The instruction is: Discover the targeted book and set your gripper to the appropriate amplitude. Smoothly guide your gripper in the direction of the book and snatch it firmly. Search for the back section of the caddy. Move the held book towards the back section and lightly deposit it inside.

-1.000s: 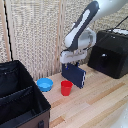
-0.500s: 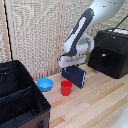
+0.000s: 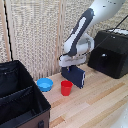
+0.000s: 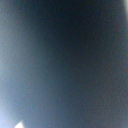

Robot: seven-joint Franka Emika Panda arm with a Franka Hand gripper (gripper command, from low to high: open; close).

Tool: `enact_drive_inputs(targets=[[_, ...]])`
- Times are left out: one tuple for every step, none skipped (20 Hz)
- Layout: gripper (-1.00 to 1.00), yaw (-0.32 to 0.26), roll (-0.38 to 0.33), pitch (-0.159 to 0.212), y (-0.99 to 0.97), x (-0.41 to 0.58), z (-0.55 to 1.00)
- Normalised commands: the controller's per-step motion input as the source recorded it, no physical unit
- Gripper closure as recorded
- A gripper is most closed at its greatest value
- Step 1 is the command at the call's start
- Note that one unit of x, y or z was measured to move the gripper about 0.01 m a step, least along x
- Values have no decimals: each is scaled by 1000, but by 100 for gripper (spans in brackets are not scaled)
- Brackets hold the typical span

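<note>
The book (image 3: 75, 76), thin and dark navy, stands tilted on the wooden table just behind the red cup (image 3: 66, 88). My gripper (image 3: 70, 64) is right on the book's top edge, at the end of the white arm. Its fingers are too small and blurred to show how far apart they are. In the wrist view a blurred dark blue surface (image 4: 70, 55), very close, fills the picture. The black fabric caddy (image 3: 30, 103) stands at the exterior view's lower left. A divider (image 3: 17, 93) splits it, and the back section (image 3: 11, 76) lies beyond the divider.
A blue bowl (image 3: 45, 84) sits between the caddy and the red cup. A black box-like machine (image 3: 111, 59) stands at the exterior view's right, with a cable behind it. A woven screen wall runs along the back.
The arm has come down a little, bringing the hand onto the book's top edge. The book, cup and bowl stay where they were.
</note>
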Motion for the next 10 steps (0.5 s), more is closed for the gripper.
enact_drive_inputs(targets=[[100, -177, -6, 0, -277, 23, 1000], [100, -196, 0, 0, -234, 37, 1000], [100, -183, 0, 0, -240, 6, 1000], [100, -164, 0, 0, -263, 11, 1000], [100, -145, 0, 0, -263, 60, 1000], [100, -139, 0, 0, -266, 60, 1000], [100, -138, 0, 3, -260, 40, 1000], [100, -136, 0, 5, -257, 40, 1000], [100, -135, 0, 5, -249, 60, 1000], [100, -132, 0, 3, -229, 97, 1000]])
